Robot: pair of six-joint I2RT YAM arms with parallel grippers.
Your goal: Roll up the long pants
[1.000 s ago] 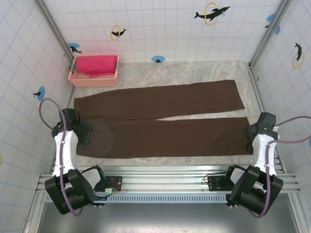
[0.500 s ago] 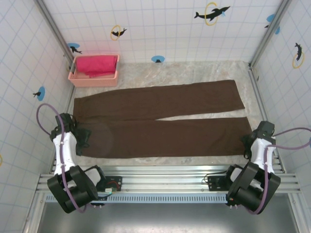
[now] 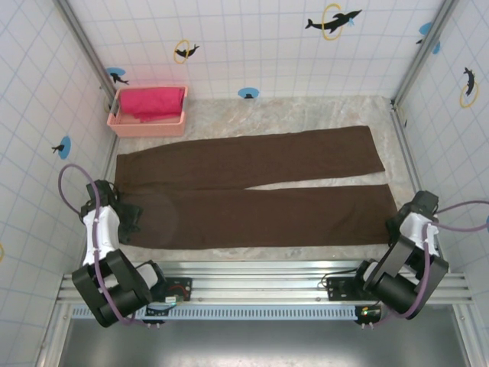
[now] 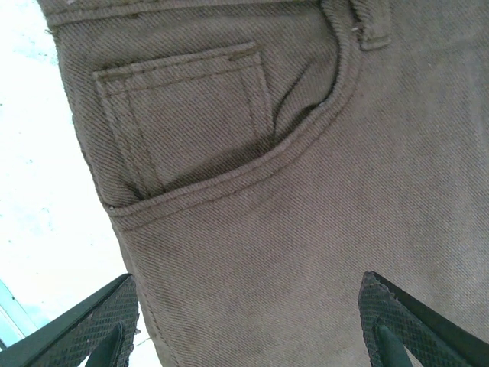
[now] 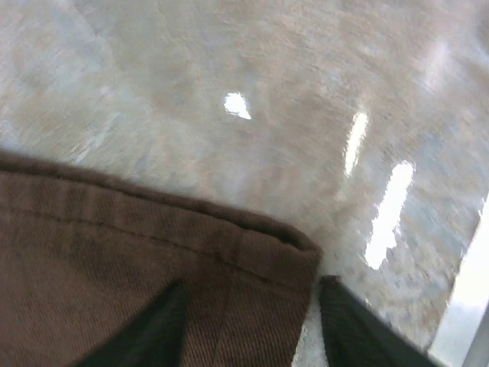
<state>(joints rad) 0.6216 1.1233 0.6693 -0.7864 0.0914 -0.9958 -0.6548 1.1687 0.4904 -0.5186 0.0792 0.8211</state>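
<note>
The long pants (image 3: 252,187) lie flat across the table, dark brown, with the waist at the left and both leg cuffs at the right. My left gripper (image 3: 127,215) hovers over the near waist corner. In the left wrist view its open fingers (image 4: 107,329) straddle brown fabric (image 4: 290,229) just below a front pocket (image 4: 191,122). My right gripper (image 3: 397,226) is at the near leg's cuff. In the right wrist view it is open (image 5: 244,336), one finger over the fabric and the other over the table, either side of the cuff corner (image 5: 290,245). Neither gripper holds anything.
A pink basket (image 3: 116,121) with bright pink cloth (image 3: 151,102) stands at the back left corner. Tiled walls close in the left, right and back. A metal rail (image 3: 252,284) runs along the near edge, and bare beige tabletop (image 3: 306,111) lies behind the pants.
Both arms have drawn back toward the near edge. The right gripper slid nearer along the cuff to its near corner; the left shifted slightly nearer. The pants have not moved.
</note>
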